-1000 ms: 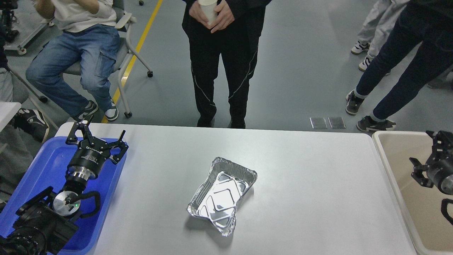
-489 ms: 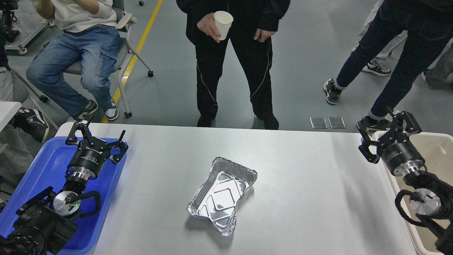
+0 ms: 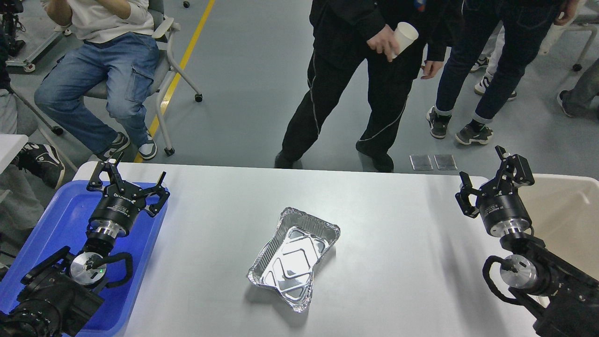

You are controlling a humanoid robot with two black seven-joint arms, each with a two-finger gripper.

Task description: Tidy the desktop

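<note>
The white desktop (image 3: pixel 393 243) fills the lower half of the head view. An empty, dented foil tray (image 3: pixel 294 258) lies on it near the middle. My left gripper (image 3: pixel 127 179) is open and empty, hovering over the blue plastic tray (image 3: pixel 56 220) at the desktop's left end. My right gripper (image 3: pixel 491 178) is open and empty, over the desktop's far right corner beside the beige bin (image 3: pixel 568 210). Both grippers are well away from the foil tray.
A person in black holding a white paper cup (image 3: pixel 403 37) stands just beyond the desktop's far edge. Other people stand at the back right. A person in jeans sits on a chair (image 3: pixel 171 61) at the back left.
My right arm has swung in from over the beige bin toward the desktop's right corner. The person in black has stepped to the right with the cup. My left arm has not moved.
</note>
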